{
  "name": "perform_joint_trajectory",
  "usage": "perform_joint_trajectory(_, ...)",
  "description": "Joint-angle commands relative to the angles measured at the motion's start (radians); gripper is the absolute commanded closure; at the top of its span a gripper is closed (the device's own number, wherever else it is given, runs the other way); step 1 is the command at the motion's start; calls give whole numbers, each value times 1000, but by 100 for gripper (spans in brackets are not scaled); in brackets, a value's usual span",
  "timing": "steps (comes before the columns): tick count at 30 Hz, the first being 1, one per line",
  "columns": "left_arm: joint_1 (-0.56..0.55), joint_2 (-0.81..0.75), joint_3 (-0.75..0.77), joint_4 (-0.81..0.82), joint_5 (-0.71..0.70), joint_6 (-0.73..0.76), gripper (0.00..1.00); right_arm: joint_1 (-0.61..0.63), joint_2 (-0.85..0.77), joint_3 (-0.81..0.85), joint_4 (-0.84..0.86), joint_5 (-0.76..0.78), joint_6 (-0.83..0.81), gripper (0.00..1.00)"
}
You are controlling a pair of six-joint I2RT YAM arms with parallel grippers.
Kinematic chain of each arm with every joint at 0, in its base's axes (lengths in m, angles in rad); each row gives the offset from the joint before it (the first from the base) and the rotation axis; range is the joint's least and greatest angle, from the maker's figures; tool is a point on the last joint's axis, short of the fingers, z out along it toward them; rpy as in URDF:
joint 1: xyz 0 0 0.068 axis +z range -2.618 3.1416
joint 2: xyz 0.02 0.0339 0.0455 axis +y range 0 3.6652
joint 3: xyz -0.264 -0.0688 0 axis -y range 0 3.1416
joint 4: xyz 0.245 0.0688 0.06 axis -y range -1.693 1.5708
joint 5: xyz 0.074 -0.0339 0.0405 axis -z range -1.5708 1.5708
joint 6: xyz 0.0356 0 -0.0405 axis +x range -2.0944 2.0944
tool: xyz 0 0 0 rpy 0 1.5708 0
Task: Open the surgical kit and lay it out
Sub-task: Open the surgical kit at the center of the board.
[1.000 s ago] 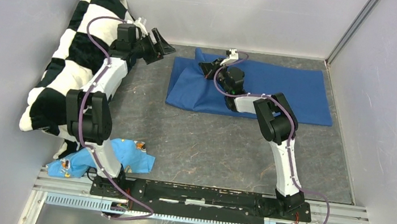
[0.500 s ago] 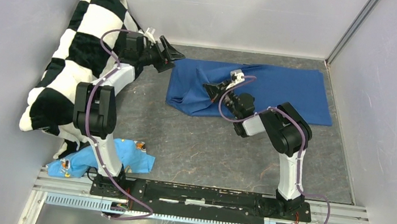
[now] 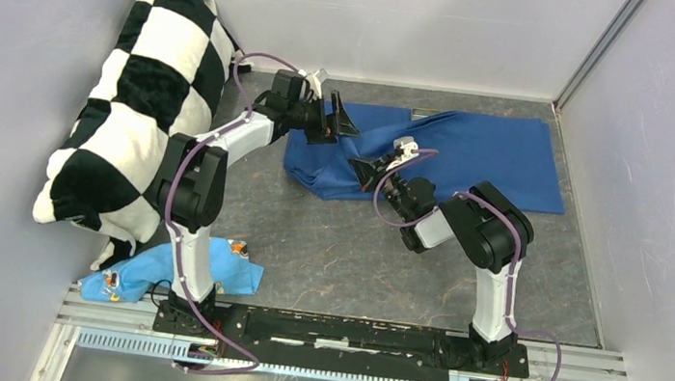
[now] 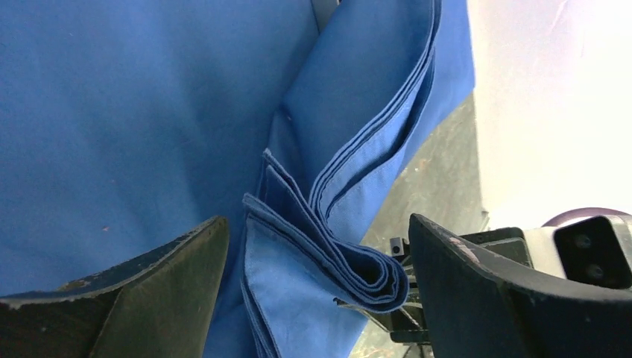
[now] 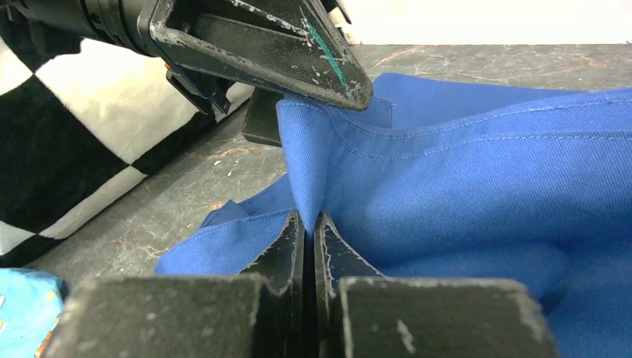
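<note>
**Two grippers meet at the wrap's left end**

Most of the view is taken up by the grey, scuffed table (image 3: 354, 261). A black-and-white checkered pillow (image 3: 131, 97) stands propped against the left wall, reaching into the far left corner.

The dark blue cloth wrap (image 3: 484, 155) lies along the far side of the table, flat from the middle out to the right. Its left end is bunched and pulled up into folds. A light blue patterned cloth scrap (image 3: 178, 273) sits crumpled at the near left, beside the base of the left arm and well apart from the wrap.

The left gripper (image 3: 333, 117) reaches over the wrap's raised left end with its jaws spread wide. In its wrist view, a stack of folded blue layers runs between the two fingers, and neither finger presses on it. The right gripper (image 5: 308, 220) is just beside it, on the near side of the bunched cloth. Its fingers are pinched tight on a narrow upright ridge of the blue fabric, and the left fingers stand open on either side of the top of that same ridge.

A thin grey metal strip (image 3: 426, 114) shows at the wrap's far edge, too small to identify.
</note>
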Motion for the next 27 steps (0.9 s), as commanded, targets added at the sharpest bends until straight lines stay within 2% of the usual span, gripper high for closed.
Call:
perform_joint_trajectory(1,-26,1,89,-126,-112,176,7,34,-52,-14,85,46,4,96)
perform_joint_trajectory(5,-64,7,106,-165,-155,213,19,55,-58,1,1,107,-5,95)
perform_joint_trajectory(11,-74,28,118,-175,-146,194,61,88,-127,11,-193,207,-32,87)
perform_joint_trajectory(14,-76,28,111,-152,-109,157,86,89,-196,15,-392,285,-16,64)
perform_joint_trajectory(16,-82,18,99,-142,-110,144,97,84,-270,33,-615,333,-21,48)
perform_joint_trajectory(18,-96,7,90,-142,-125,139,98,70,-357,50,-868,416,-22,31)
perform_joint_trajectory(20,-109,-4,84,-144,-145,136,98,39,-455,54,-1068,445,-62,23)
perform_joint_trajectory(22,-126,-17,80,-160,-179,133,98,3,-536,57,-1232,492,-94,16)
perform_joint_trajectory(24,-147,-29,76,-179,-209,128,98,-59,-602,69,-1369,506,-107,14)
perform_joint_trajectory(27,-173,-53,54,-202,-239,109,98,-167,-656,77,-1456,478,-97,6)
